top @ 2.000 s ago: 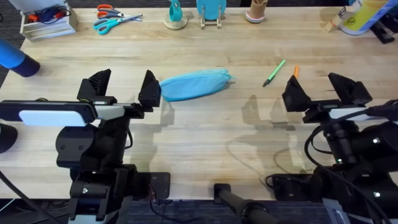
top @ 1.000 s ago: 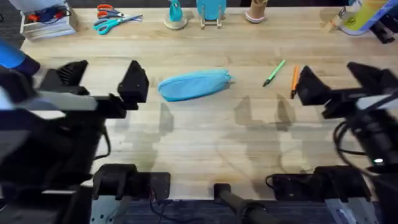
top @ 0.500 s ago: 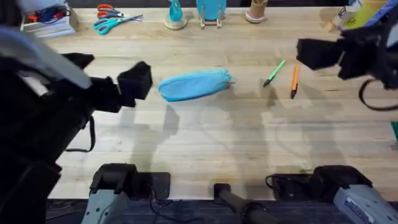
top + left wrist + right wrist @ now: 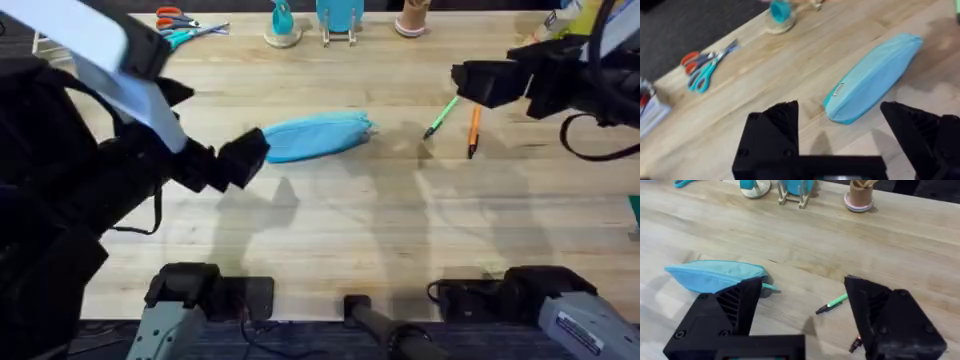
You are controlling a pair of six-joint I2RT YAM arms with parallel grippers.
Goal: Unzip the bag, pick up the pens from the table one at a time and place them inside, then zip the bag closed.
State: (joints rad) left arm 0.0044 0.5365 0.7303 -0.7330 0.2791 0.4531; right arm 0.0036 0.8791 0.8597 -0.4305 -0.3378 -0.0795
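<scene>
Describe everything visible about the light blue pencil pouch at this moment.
The pencil pouch is a light blue, soft fabric case, long and oval with tapered ends. It lies flat on the wooden table, near the middle, looking closed. A small label shows near one end in the left wrist view, and a small teal tab sticks out of the end toward the green pen. Nothing grips it; the open left gripper hovers at its other end, apparently not touching.

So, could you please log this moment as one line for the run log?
phase: approach | left gripper: open, near pencil pouch end | right gripper: open, above green pen | orange pen: on table | pouch: zipped
</scene>
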